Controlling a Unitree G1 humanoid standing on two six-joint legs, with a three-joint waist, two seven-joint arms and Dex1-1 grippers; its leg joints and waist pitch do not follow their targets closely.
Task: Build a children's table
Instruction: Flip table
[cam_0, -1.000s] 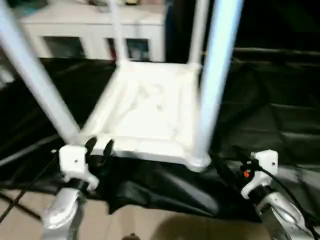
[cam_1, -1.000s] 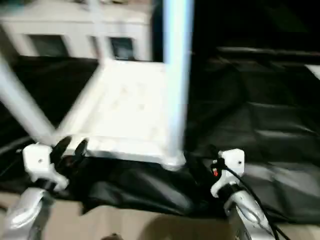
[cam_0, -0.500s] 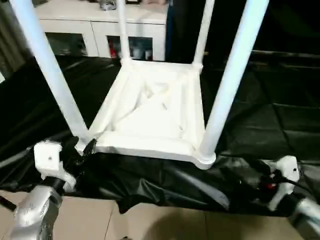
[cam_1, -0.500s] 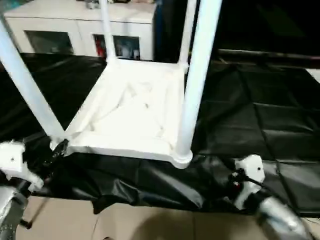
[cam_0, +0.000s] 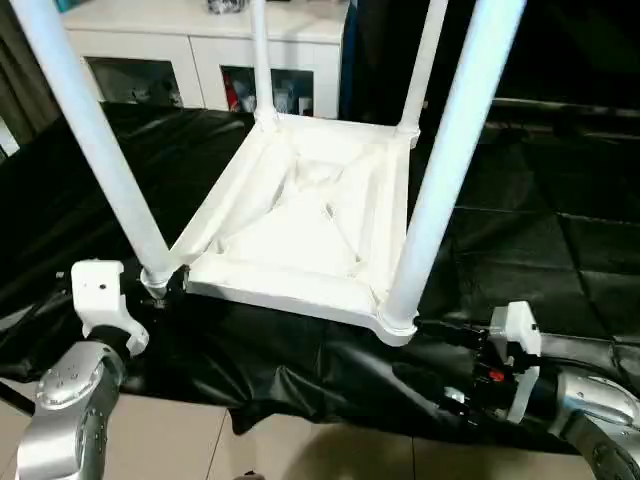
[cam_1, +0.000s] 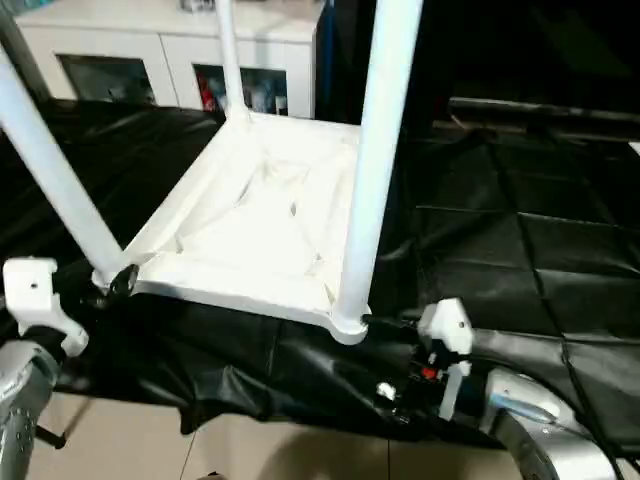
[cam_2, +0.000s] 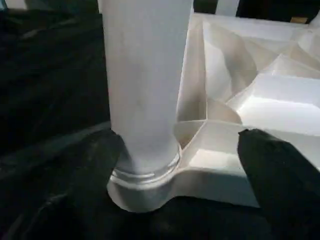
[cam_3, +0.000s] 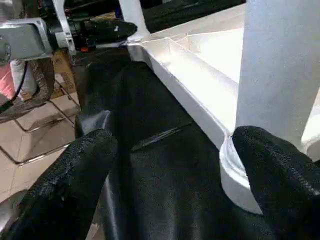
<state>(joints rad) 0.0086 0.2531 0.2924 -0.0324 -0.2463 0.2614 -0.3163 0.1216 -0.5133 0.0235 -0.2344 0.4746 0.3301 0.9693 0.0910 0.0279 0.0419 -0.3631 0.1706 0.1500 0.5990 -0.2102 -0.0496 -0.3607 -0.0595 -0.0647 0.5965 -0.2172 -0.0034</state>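
The left end effector (cam_0: 160, 290) sat at the near-left corner of the children's table (cam_0: 300, 225), at the front edge of the black-draped desk (cam_0: 520, 240). In the left wrist view its two black fingers (cam_2: 272, 172) stood wide apart, one on each side of the base of the near-left leg (cam_2: 145, 85), with visible gaps; they did not clamp it. That leg (cam_0: 95, 150) stood seated in its round corner socket (cam_2: 142, 192) and leaned up toward the upper left of the head view.

The children's table lay upside down on the desk, ribbed underside up, its diagonal ribs meeting near the middle. All four white legs stood in their corner sockets: the far-left leg (cam_0: 262, 60) and the far-right leg (cam_0: 422, 65) rose at the back corners, and the near-right leg (cam_0: 440, 170) rose thick and close to the camera. Behind the desk stood a white cabinet (cam_0: 200, 50) with glass-fronted doors.

The right end effector (cam_0: 455, 365) lay low at the desk's front edge, just beside the near-right corner socket (cam_0: 395, 325). In the right wrist view its black fingers (cam_3: 75, 185) were spread wide, one near the base of the near-right leg (cam_3: 280, 70), the other well apart over the black cloth; nothing was held between them.
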